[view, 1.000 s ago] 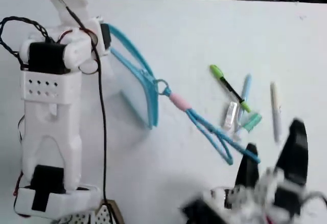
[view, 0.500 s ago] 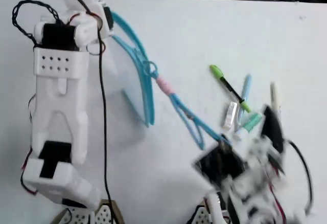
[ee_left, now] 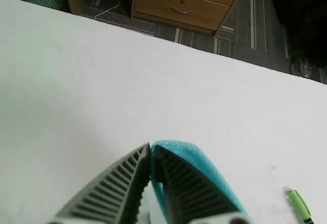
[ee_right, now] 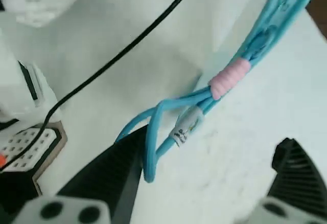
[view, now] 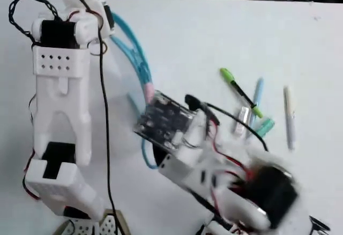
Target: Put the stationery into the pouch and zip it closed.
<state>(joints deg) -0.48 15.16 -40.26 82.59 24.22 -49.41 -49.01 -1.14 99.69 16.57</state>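
White table [view: 214,36] runs back to a wooden drawer cabinet [ee_left: 189,1] on the floor behind. The left hand [ee_left: 149,150] is pinched tight on the upper edge of the teal pouch [ee_left: 191,157], at the far left of the table. I cannot tell whether the zip is open. The pouch's blue strap [ee_right: 258,37] trails toward the middle, through a pink bead [ee_right: 229,76] to a loop. The right hand [ee_right: 214,139] is spread wide and holds nothing. 1 of its 2 jaws lies right against the loop and the other stands well clear.

The 3 pens, green pen [view: 238,89], blue pen [view: 258,95] and white pen [view: 289,117], lie loose to the right, well apart from the pouch. None is packed, so the task looks barely begun.

The step in hand seems to be letting go of the strap, after moving it left, in beside the pouch and away from the pens. To do it well:
- Keep the jaws open and draw back clear of the loop without snagging it.
- Leave the strap lying by the pouch and move the right hand back toward the pens, without dragging the pouch's edge out of the pinch.
- Stay off the black cable [ee_right: 143,35] crossing nearby.
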